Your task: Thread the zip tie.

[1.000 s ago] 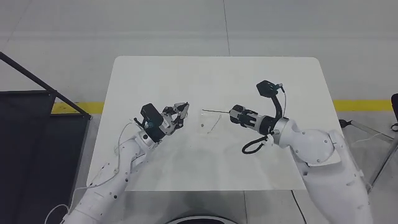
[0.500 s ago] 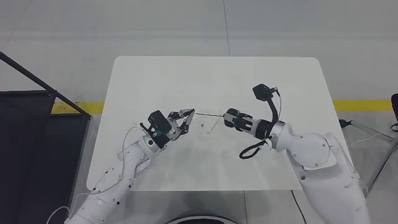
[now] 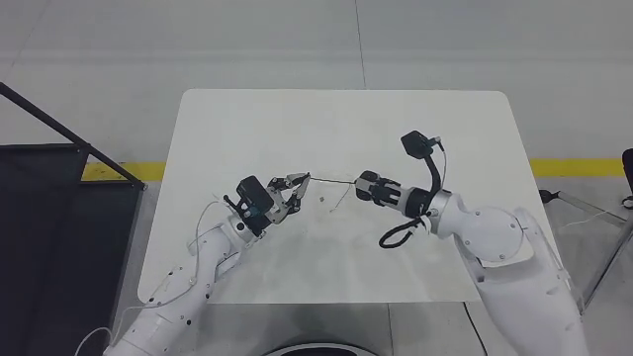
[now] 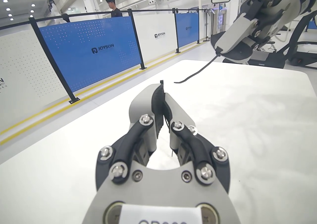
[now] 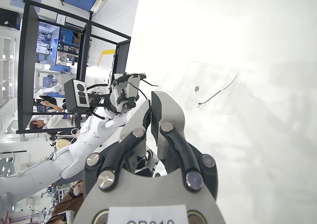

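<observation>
The zip tie [image 3: 331,180] is held above the table [image 3: 247,129] at the centre of the top view, a thin black line running level between the two grippers. The right gripper [image 3: 359,184], right of centre, is closed on one end. In the left wrist view the tie curves down from the upper right, its free tip just beside the left gripper [image 4: 162,89] but not touching it. That gripper is clamped on a thin black piece [image 4: 162,83]; whether this belongs to the same tie is unclear. A clear sheet [image 3: 334,198] lies on the table just below the tie.
</observation>
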### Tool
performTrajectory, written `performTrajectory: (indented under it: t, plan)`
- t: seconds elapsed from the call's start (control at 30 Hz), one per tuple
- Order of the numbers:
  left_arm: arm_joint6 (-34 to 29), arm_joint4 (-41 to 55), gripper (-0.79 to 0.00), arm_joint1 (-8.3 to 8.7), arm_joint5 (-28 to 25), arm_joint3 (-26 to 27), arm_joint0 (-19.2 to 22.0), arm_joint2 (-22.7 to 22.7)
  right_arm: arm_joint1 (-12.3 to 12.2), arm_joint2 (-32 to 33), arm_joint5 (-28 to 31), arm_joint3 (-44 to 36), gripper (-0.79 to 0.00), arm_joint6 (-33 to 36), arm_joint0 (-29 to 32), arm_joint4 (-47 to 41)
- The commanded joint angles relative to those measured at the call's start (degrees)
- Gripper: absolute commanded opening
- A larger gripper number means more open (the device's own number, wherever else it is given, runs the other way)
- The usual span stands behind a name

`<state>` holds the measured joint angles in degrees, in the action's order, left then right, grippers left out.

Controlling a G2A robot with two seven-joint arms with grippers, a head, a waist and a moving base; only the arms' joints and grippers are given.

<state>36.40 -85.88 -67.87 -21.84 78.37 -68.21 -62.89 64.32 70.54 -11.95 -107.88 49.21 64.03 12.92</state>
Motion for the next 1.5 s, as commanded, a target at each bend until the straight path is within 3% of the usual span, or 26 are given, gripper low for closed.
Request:
performTrajectory:
  t: [0.0, 1.47]
  plan:
    - [0.0, 0.0, -0.785, 0.00, 0.0, 0.0, 0.0, 0.0, 0.0, -0.3, -0.2, 0.2, -0.785, 0.1, -0.3, 0.1]
    - [0.0, 0.0, -0.785, 0.00, 0.0, 0.0, 0.0, 0.0, 0.0, -1.8, -1.7, 1.8, -0.785, -1.6, -2.0, -1.9]
